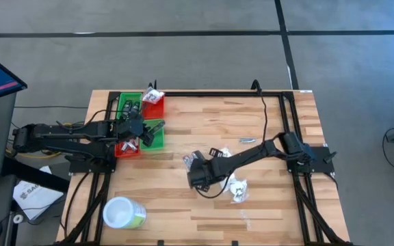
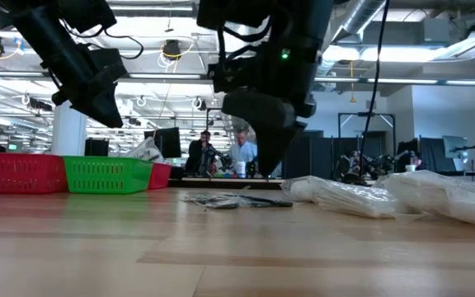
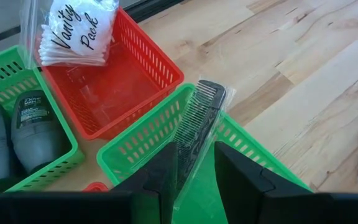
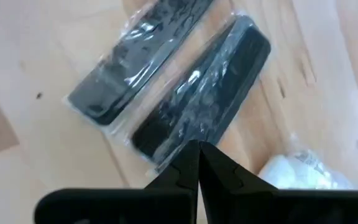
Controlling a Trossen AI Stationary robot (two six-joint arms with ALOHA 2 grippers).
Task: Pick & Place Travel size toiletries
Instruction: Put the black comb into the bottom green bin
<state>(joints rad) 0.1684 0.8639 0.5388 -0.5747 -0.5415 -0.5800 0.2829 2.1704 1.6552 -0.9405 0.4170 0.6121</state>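
Observation:
My left gripper [image 3: 196, 150] [image 1: 141, 133] hovers over a green bin [image 3: 135, 146] and is part open above a black comb in a clear sleeve [image 3: 194, 121]. A neighbouring green bin holds dark grey mini bottles [image 3: 33, 127]. A white "Vanity Pack" packet [image 3: 73, 31] leans on the far wall of the red bin [image 3: 123, 81]. My right gripper [image 4: 197, 144] [image 2: 264, 165] is shut and hangs just above two wrapped black combs [image 4: 197, 102] [image 2: 237, 200] that lie flat on the table. White crinkly packets [image 1: 238, 188] [image 2: 345, 196] lie beside them. My left gripper does not hold the wrapped comb between its two fingers [image 3: 166, 177], which stand apart. The fingers are above the comb, which lies ahead of them in the green bin. Whether its far tip [image 3: 211, 87] touches the bin's rim, I cannot tell.
Several small red and green bins [image 1: 130, 104] cluster at the table's far left. A white-lidded green tub [image 1: 123, 213] stands near the near-left edge. A small packet [image 1: 246, 140] lies mid-table. Bare wood stretches between the bins and the right arm. People stand in the room behind.

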